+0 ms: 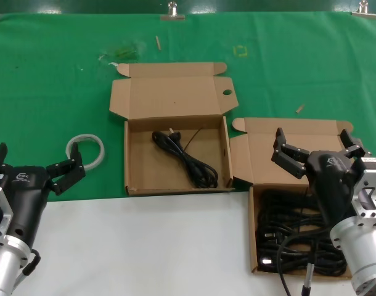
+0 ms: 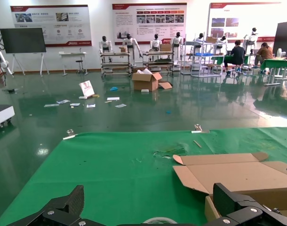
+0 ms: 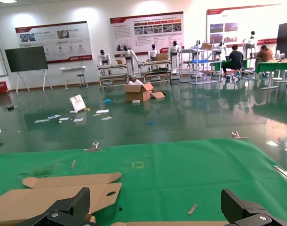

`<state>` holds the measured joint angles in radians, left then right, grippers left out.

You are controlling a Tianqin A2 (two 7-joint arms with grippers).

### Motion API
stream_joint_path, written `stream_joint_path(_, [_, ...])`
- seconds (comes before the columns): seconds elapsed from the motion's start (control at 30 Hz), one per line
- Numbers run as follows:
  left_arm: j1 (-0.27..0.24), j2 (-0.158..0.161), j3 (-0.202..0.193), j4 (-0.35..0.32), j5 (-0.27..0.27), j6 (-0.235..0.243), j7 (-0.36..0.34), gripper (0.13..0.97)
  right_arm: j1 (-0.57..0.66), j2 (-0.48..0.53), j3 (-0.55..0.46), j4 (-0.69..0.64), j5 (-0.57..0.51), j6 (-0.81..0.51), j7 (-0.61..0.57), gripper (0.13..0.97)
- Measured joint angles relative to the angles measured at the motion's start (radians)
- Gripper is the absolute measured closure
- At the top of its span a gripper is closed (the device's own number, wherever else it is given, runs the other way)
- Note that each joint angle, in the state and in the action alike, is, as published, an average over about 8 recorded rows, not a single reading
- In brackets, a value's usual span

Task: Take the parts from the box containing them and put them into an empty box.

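Power cords [image 1: 299, 237]: black. Two cardboard mailer boxes [image 1: 175, 176] [image 1: 254, 240]: plain brown. Table cloth [image 1: 52, 74]: green. Ring [image 1: 85, 151]: white. Grippers [image 1: 40, 166] [image 1: 317, 151]: black.

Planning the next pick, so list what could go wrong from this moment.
1. The power cords in the right box lie tangled, so the open right gripper above them may lift several at once.
2. A long cord could drag over the left box wall or snag on its lid.
3. The left gripper, open near the white ring, could nudge it.
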<state>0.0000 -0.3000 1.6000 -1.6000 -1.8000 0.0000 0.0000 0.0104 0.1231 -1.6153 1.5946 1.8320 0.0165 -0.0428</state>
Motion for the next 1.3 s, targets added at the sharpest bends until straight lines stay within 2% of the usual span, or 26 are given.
stream_joint_path(1.3, [0.000,0.000,0.000,0.000,0.000,0.000,0.000,0.132,0.000,0.000,0.000,0.000,0.000,0.000,0.000,0.129])
